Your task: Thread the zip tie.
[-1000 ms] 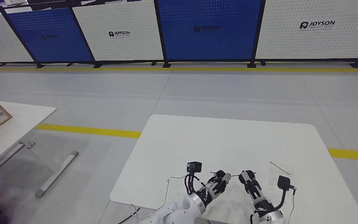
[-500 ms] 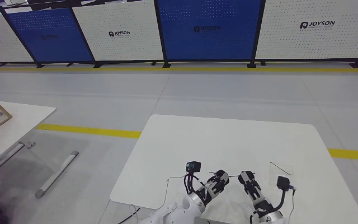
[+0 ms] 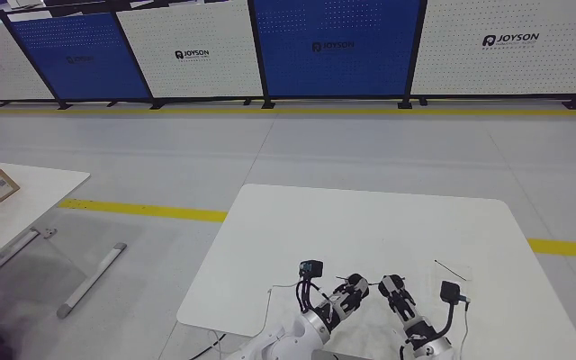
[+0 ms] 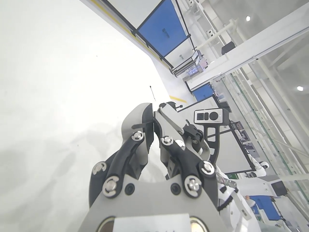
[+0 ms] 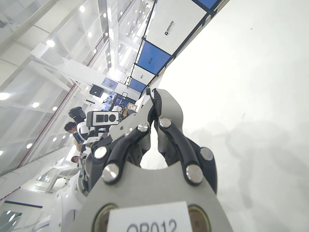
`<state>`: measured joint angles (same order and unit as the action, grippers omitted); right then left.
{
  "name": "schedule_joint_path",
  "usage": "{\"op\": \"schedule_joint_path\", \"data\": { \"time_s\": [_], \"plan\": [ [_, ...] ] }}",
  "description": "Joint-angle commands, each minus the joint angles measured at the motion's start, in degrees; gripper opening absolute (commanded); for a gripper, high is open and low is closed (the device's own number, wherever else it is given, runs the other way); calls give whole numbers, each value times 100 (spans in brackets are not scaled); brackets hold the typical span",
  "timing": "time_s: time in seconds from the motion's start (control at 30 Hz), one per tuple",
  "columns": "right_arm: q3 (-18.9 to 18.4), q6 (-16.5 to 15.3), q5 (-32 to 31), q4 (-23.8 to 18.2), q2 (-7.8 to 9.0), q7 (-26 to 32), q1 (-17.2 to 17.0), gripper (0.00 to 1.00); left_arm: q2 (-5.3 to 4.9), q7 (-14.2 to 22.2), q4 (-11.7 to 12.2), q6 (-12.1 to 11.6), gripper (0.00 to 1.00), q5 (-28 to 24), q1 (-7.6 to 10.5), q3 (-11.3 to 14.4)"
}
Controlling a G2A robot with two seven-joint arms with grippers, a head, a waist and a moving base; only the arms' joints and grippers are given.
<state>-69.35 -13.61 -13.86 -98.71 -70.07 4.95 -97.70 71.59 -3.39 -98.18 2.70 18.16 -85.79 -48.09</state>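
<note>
Jaws of left gripper (image 4: 153,118): clamped on a thin black zip tie (image 4: 140,125), one end poking out sideways, over the near part of the white bench (image 3: 360,225). Jaws of right gripper (image 5: 152,97): pressed together, contents indiscernible, just beside the left. Second zip tie (image 3: 452,269): flat on the bench, apart from both.

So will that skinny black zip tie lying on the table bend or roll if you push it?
Probably slide, not roll: the loose zip tie lies flat on the smooth table. It looks thin and light, so a nudge may spin it. It likely bends easily, though the held zip tie sticks out straight from the left gripper.
</note>
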Motion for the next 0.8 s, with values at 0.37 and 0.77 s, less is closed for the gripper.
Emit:
{"op": "schedule_joint_path", "data": {
  "time_s": [0.37, 0.77],
  "plan": [
    [-60, -155, 86, 104, -8, 1, -9, 42, 30, 8, 3, 125, 0, 23, -7, 20],
    [-146, -257, -19, 47, -1, -16, -109, 32, 82, -17, 108, 250, 0, -58, 65, 46]
  ]
}}
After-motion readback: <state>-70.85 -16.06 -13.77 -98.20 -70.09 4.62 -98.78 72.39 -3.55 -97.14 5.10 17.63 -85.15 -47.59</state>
